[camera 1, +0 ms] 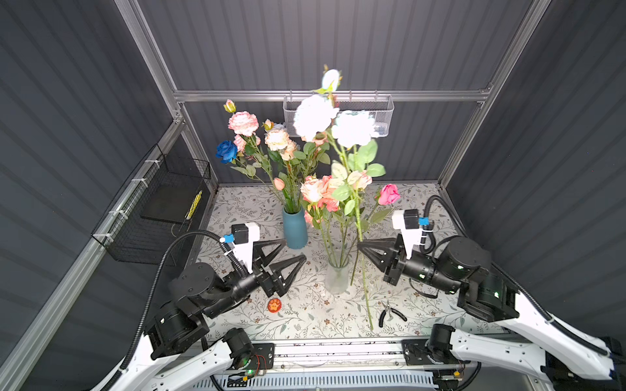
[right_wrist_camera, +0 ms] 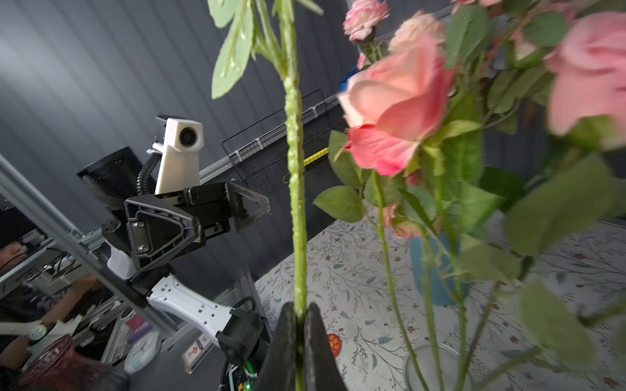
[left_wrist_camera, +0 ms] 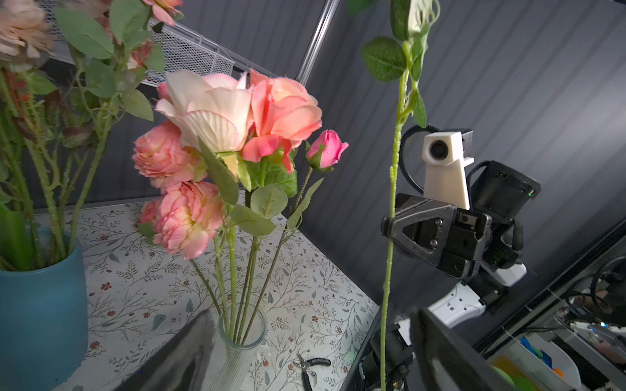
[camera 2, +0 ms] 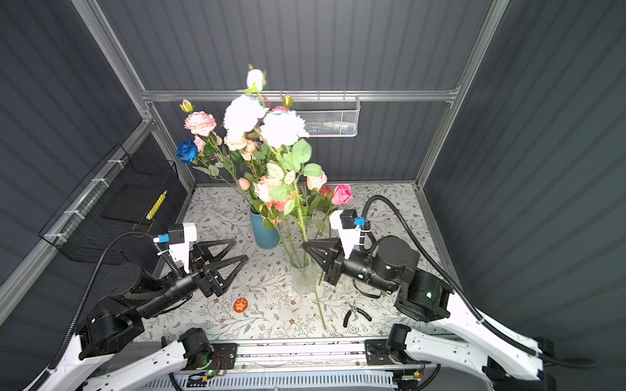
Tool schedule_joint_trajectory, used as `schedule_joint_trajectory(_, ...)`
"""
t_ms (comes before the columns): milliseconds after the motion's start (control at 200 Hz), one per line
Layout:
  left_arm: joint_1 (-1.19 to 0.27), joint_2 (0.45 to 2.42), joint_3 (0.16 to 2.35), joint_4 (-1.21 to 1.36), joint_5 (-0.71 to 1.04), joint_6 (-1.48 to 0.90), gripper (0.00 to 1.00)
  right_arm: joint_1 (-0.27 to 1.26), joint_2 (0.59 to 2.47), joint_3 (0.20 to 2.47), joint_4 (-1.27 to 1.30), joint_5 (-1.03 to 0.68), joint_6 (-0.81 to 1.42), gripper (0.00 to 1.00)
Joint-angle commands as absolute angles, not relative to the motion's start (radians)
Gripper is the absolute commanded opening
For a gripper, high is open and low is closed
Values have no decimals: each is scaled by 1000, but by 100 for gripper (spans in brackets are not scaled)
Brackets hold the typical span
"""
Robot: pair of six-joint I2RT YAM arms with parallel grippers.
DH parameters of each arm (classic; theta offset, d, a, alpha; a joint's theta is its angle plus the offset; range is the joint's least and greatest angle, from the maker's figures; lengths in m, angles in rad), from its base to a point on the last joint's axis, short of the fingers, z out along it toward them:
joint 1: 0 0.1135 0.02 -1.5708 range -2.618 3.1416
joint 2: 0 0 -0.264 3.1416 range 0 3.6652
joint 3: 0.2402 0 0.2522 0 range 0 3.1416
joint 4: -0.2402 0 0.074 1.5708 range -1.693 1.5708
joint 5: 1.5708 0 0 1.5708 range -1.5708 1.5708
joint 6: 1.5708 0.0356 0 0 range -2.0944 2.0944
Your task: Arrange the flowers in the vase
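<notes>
Right gripper pinching white flower's stem, left gripper spread empty, red sticker writing illegible

I read no text in any view. Red round badge on table: pale figure, lettering too small for me. Yellow strip in black wire basket: markings blurred. White card with red diamond mark: print unreadable.
</notes>
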State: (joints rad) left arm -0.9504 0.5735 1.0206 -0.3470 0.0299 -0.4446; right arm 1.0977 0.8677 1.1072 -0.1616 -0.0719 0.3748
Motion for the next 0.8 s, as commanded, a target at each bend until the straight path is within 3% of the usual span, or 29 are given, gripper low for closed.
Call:
schedule_joint_trajectory(0,-956,596,1049,-298,135,-422,85,1164,946,1161,-88,-60,324,0)
schedule_joint_trajectory(435,-955,615,1049,-264,161,-410,59,1215,1109,1222,-28,-145,322,0)
schedule_joint_trajectory(795,-954,638,1059,-245,169,-396,23,1227,1161,1232,-79,-191,302,0)
